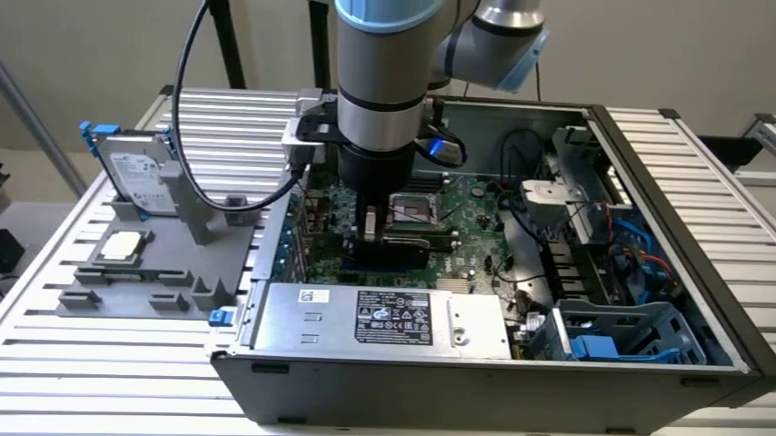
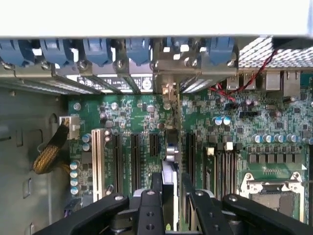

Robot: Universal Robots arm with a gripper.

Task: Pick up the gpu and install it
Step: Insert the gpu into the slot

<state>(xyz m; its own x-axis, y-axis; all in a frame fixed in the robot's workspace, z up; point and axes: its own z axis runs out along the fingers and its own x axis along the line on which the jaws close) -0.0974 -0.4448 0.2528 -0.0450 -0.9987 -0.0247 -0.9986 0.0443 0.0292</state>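
The end effector (image 1: pixel 385 238) is down inside the open computer case (image 1: pixel 679 272), low over the motherboard (image 1: pixel 467 204); its fingers (image 2: pixel 152 205) are closed narrowly on the gpu (image 2: pixel 169 196), which stands on edge between them, seen edge-on in the wrist view as a thin card running toward the row of blue slot latches (image 2: pixel 100 51) at the case's rear wall; the card sits in line with one of the black expansion slots (image 2: pixel 154 144), though whether its edge connector has entered the slot cannot be told; in the exterior view the black card (image 1: pixel 388 247) shows beneath the arm, just above the power supply (image 1: pixel 382 318); to the exterior view's left, on the table (image 1: pixel 122 363), a grey holder (image 1: pixel 145 272) carries the hard drive (image 1: pixel 136 173) with blue rails and the CPU chip (image 1: pixel 124 245); the step in hand looks like the install itself, picking up being done; seating calls for a straight push along the slot with the bracket meeting its rear opening; a tilt could jam the connector.
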